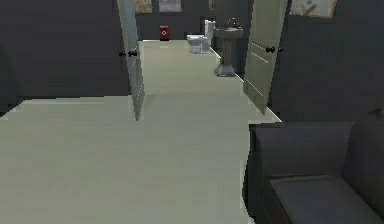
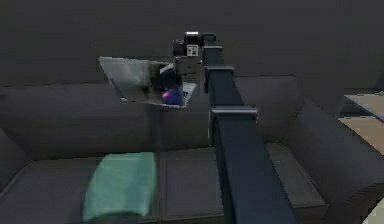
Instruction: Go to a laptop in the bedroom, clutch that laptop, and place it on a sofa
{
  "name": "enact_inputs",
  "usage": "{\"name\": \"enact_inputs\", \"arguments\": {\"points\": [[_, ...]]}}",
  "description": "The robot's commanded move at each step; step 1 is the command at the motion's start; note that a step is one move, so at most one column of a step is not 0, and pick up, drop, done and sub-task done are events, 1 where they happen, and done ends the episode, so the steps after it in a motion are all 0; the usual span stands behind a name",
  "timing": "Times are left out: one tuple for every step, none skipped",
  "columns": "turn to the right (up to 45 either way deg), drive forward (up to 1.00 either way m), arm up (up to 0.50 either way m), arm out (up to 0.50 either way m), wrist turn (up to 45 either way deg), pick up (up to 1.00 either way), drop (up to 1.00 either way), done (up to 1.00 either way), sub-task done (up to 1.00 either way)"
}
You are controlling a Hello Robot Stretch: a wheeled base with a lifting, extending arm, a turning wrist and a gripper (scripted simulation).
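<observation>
A long dark grey sofa spans the arm side view, with a pale green cushion on its seat. The dark arm reaches out above it. An open laptop, silvery grey with a pale tilted lid, hangs at the gripper, held in the air above the sofa seat. How wide the fingers stand cannot be told.

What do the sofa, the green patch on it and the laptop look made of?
Sofa: matte dark grey upholstery, probably fabric; seamed cushions. Green patch: soft mottled cloth, maybe a throw. Laptop: smooth grey shell, metal or plastic; slight sheen.
</observation>
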Motion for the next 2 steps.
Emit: {"name": "enact_inputs", "arguments": {"points": [[0.0, 0.00, 0.00, -0.10, 0.0, 0.00, 0.00, 0.00, 0.00], [0.0, 0.00, 0.00, 0.00, 0.0, 0.00, 0.00, 1.00, 0.00]]}}
